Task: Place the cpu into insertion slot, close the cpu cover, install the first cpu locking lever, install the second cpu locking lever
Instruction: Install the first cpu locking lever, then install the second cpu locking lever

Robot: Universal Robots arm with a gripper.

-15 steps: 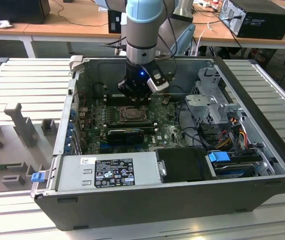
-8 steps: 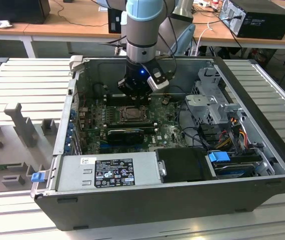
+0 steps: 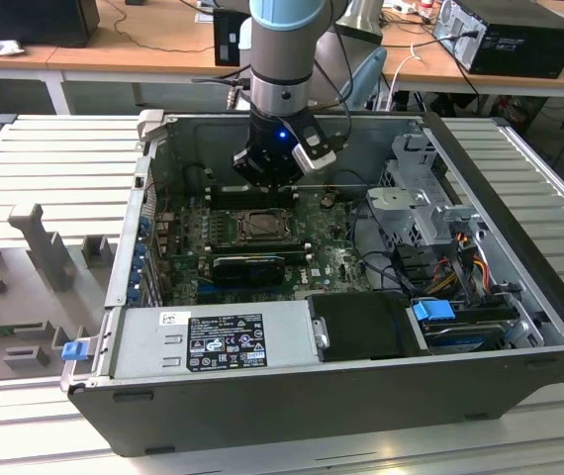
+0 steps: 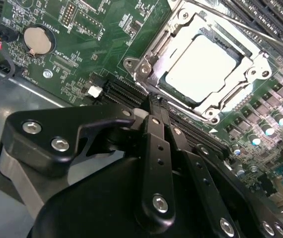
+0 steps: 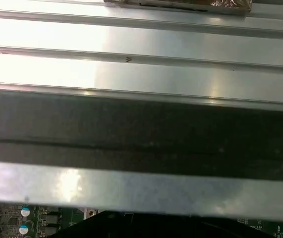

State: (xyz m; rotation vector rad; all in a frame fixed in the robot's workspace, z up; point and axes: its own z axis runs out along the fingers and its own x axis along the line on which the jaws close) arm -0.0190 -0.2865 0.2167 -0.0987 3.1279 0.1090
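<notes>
Silver-grey, the cpu [image 4: 201, 67] sits in the insertion slot [image 4: 157, 84] just ahead of the tool [image 4: 154, 101], under the closed cpu cover [image 4: 241, 47]; tool fingers pressed together, holding nothing.

Even room light outside, hard glare up close.

In the exterior view the light is soft and flat, the case [image 3: 519, 297] interior dim, with a blue lamp glowing on the gripper [image 3: 267, 178]. In the second wrist view the cpu [image 4: 201, 67] face is blown out to near white, the cover [image 4: 181, 29] glints, and the near black fingers [image 4: 156, 148] lie in shadow, slightly soft. In the first wrist view the ribbed metal [image 5: 141, 44] is washed out and blurred.
</notes>
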